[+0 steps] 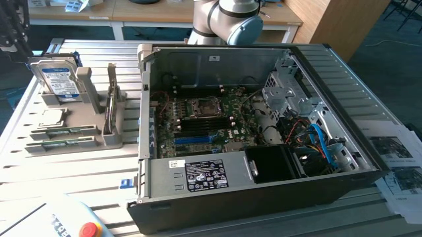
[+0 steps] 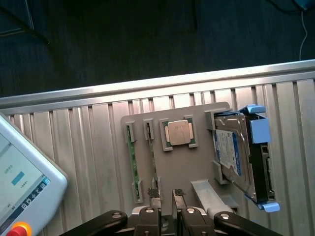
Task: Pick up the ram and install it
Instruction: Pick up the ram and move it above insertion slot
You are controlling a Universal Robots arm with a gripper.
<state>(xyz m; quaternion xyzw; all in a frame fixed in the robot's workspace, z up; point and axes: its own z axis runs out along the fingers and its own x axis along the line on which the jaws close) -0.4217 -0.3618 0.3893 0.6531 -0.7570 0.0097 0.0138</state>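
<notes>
Two ram sticks, thin green boards, stand on edge in slots of the grey holder: one ram stick and a second ram stick beside it. The exterior view has them as the ram sticks at the holder's near end, on its left. My gripper hovers above the holder, its fingertips apart with nothing between them, close to one end of the second stick. The open computer case shows the motherboard with dark memory slots.
On the holder also sit a CPU and a silver hard drive in a blue bracket. A teach pendant lies on the ribbed metal table. The arm's base stands behind the case. Papers lie on the exterior view's right.
</notes>
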